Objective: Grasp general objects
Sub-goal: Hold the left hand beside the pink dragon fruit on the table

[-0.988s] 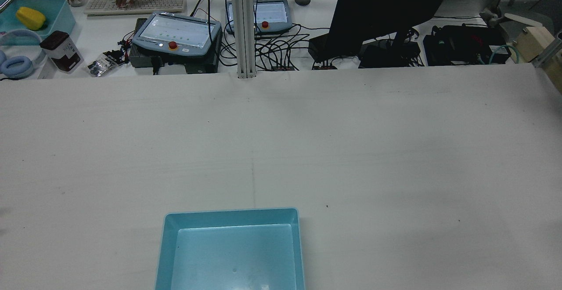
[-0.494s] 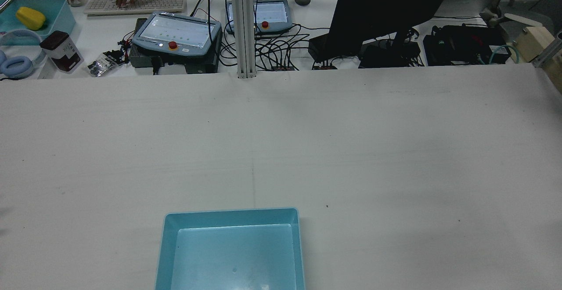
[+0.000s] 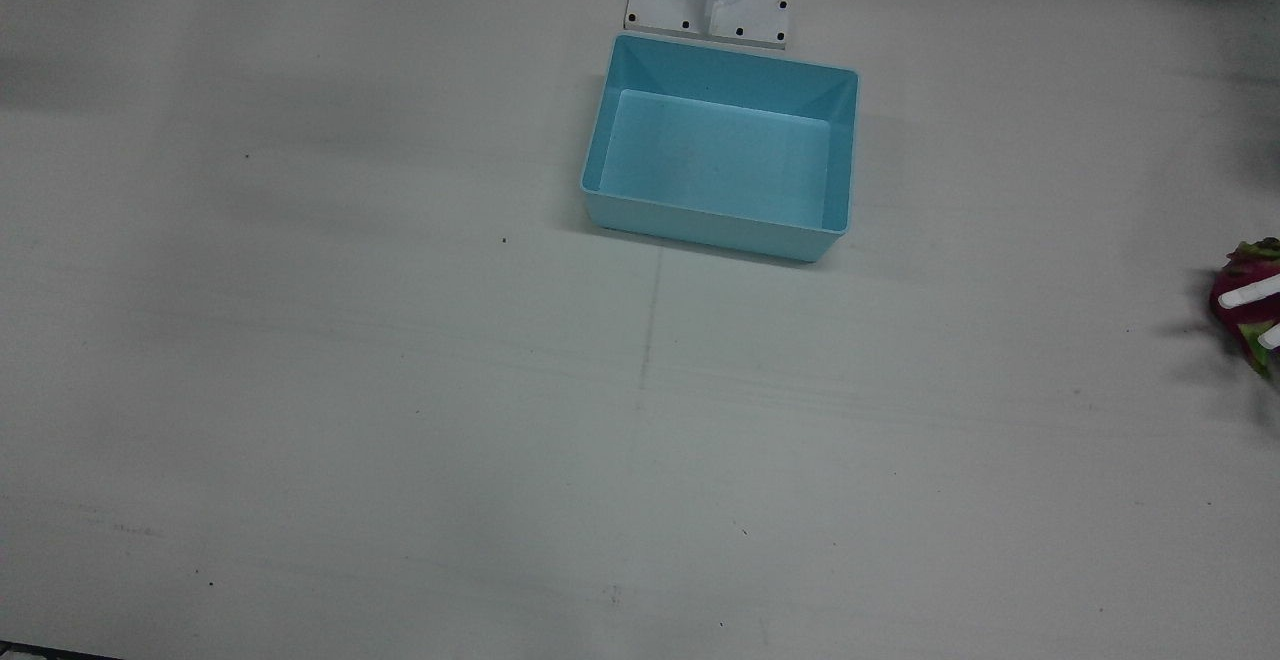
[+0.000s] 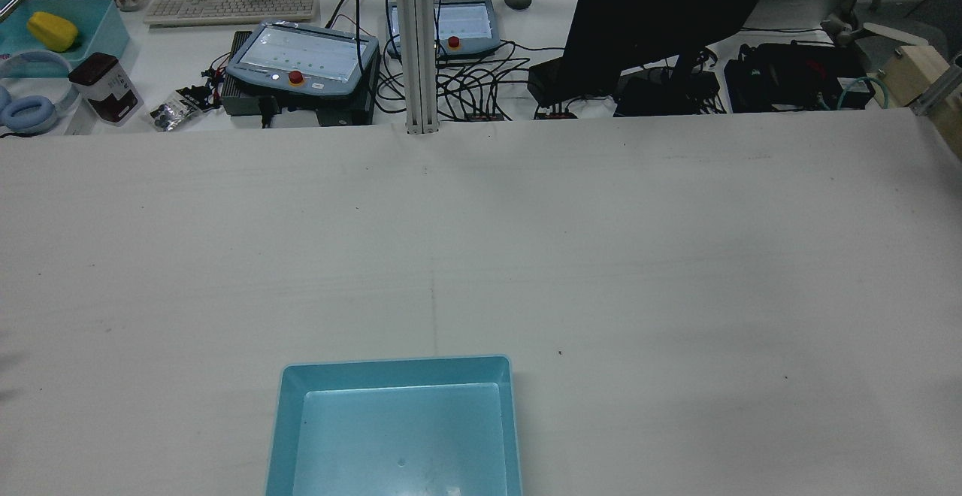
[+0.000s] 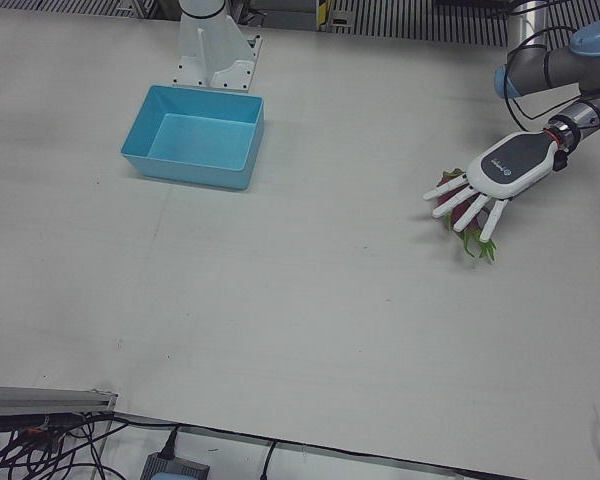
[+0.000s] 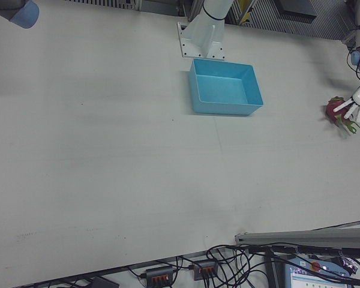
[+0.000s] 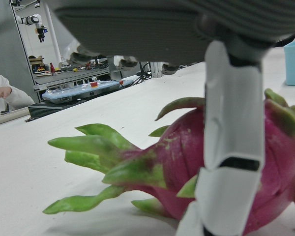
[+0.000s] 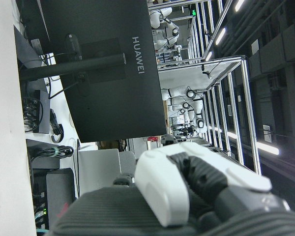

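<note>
So the left hand (image 5: 488, 180) is spread flat over the dragon fruit (image 5: 469, 215), fingers apart and draped across the top of it, not curled under. In the left hand view one finger (image 7: 231, 162) runs straight down in front of the red skin, close to or touching it; can't say which. The fruit sits on the table (image 5: 300, 300) under the fingers, out in front of the palm, green leafy tips sticking out past the fingertips. I'd call this pre-grasp, nothing clamped.

What changed in the last second? On the work table, basically nothing: the rear view shows the same bare surface and blue bin (image 4: 398, 424) as before. The only difference is the person at the far desk pulling one hand off the keyboard (image 4: 231, 9). So no progress yet.

The bin is well away from the hand, off toward the arm pedestals. The right hand only shows up in its own camera, pointed at a monitor; can't tell its finger state.
</note>
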Controlling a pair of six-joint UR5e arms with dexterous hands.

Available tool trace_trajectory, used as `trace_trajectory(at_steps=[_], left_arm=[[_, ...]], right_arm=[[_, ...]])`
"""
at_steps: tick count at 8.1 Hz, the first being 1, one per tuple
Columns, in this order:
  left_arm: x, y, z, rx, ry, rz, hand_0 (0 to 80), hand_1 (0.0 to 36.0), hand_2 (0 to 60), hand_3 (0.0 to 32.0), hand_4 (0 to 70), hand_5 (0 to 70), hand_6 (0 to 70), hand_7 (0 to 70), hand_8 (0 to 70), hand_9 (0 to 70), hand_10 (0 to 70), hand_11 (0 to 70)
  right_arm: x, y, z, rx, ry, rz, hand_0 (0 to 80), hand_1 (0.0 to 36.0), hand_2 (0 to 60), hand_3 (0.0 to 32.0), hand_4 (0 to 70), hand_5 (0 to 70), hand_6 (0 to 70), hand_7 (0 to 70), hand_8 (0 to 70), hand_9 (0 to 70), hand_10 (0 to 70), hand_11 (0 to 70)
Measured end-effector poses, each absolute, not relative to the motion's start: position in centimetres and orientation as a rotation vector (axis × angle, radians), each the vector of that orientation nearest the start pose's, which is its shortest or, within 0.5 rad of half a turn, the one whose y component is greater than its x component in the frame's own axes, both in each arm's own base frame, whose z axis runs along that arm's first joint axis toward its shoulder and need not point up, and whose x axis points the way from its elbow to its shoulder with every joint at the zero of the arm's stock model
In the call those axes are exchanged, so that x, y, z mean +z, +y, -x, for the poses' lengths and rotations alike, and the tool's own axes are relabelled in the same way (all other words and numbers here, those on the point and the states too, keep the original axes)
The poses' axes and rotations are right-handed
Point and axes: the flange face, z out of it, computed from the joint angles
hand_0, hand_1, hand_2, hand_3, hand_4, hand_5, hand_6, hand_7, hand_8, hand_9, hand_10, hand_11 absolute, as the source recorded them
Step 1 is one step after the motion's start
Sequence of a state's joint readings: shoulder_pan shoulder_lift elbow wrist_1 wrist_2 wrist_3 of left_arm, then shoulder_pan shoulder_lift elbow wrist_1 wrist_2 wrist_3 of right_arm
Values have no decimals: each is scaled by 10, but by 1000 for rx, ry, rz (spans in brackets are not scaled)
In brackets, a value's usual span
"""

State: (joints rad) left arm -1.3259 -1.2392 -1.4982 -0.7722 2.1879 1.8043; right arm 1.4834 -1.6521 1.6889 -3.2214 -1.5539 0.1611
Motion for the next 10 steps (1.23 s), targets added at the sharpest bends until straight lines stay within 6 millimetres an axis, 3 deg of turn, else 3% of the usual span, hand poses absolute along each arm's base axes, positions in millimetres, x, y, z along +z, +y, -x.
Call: trace_trajectory(at_steps=[1,2,3,4,5,6,7,8,9,10], left_arm=[[781,-345,-8,-149,1584,-1006,600,290,168,266,4,0,0,0,0,0,7,42],[780,-345,-9,-145,1584,-1009,590,278,166,164,44,0,0,38,0,0,21,61],[781,-346,-9,-142,1583,-1012,583,274,178,94,64,0,0,75,0,1,33,77],[781,-346,-9,-140,1582,-1015,578,274,192,24,57,67,0,105,0,7,44,93],[781,-346,-9,-139,1580,-1016,574,269,191,0,18,413,2,134,0,12,56,111],[782,-345,-9,-138,1580,-1016,568,265,200,0,2,700,13,165,0,19,73,135],[782,-345,-9,-136,1578,-1019,561,259,210,0,0,700,48,284,0,42,116,196],[783,-345,-9,-135,1576,-1020,553,243,214,0,0,700,115,489,23,116,197,312],[783,-345,-8,-134,1575,-1021,537,224,218,0,9,700,134,517,59,167,246,382],[784,-345,-8,-134,1575,-1020,535,218,211,0,19,700,122,456,48,143,261,402]], right_arm=[[676,-463,-95,-2221,2115,-245,0,0,0,0,0,0,0,0,0,0,0,0],[676,-463,-95,-2221,2115,-245,0,0,0,0,0,0,0,0,0,0,0,0],[676,-463,-95,-2221,2115,-245,0,0,0,0,0,0,0,0,0,0,0,0],[676,-463,-95,-2221,2115,-245,0,0,0,0,0,0,0,0,0,0,0,0],[676,-463,-95,-2221,2115,-245,0,0,0,0,0,0,0,0,0,0,0,0],[676,-463,-95,-2221,2115,-245,0,0,0,0,0,0,0,0,0,0,0,0],[676,-463,-95,-2221,2115,-245,0,0,0,0,0,0,0,0,0,0,0,0],[676,-463,-95,-2221,2115,-245,0,0,0,0,0,0,0,0,0,0,0,0],[676,-463,-95,-2221,2115,-245,0,0,0,0,0,0,0,0,0,0,0,0],[676,-463,-95,-2221,2115,-245,0,0,0,0,0,0,0,0,0,0,0,0]])
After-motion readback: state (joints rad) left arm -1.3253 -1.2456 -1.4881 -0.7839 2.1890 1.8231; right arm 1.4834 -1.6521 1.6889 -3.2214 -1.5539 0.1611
